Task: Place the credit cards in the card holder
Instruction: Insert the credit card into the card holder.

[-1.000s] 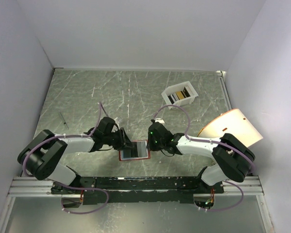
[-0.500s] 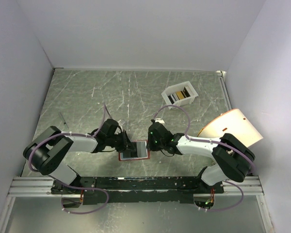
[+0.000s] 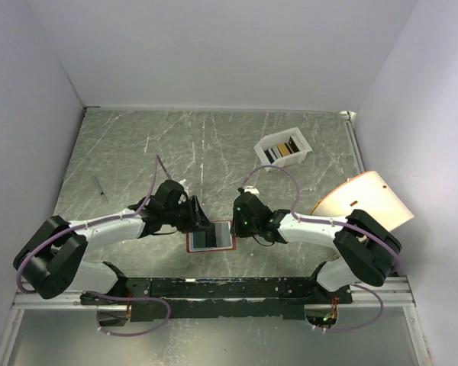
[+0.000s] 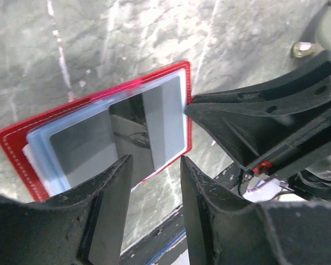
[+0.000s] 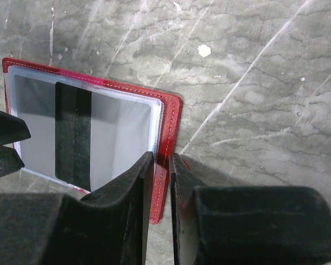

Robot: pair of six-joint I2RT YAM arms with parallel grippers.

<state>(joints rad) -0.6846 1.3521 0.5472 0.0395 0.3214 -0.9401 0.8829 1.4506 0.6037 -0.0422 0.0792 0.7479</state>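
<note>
— What takes up most of the view?
— A grey-green marbled table (image 3: 137,152), walled in white on three sides. Two black-and-white arms reach in from its near edge, the left arm (image 3: 107,225) and the right arm (image 3: 313,227), and their tips come close together just ahead of the bases.
— And off to the side?
— By the right wall a pale tan round disc (image 3: 362,200) with an orange rim stands tilted, next to the right arm's elbow. Farther back on that side sits a white open-topped box (image 3: 284,149) with thin plastic credit cards (image 3: 288,147) standing on edge in it — yellow, orange and dark ones.
— Where is the holder?
— The small red folding card holder (image 3: 211,238) lies opened flat on the table between the two grippers, well apart from the box. Its pale clear pockets face up.
— What are the grippers doing?
— The right gripper (image 5: 161,161) has its fingers drawn close, pinching the card holder's red right-hand edge. The left gripper (image 4: 156,165) hangs at the opposite side with its fingers spread and nothing between them; whether they touch the holder I cannot tell.
— Any card in it?
— One: a grey rectangular card (image 5: 73,132) with a dark stripe lies at the top pocket — whether it is fully tucked in I cannot tell.
— Anything smaller?
— A thin dark stick (image 3: 99,187) lying near the left wall, away from everything else.
</note>
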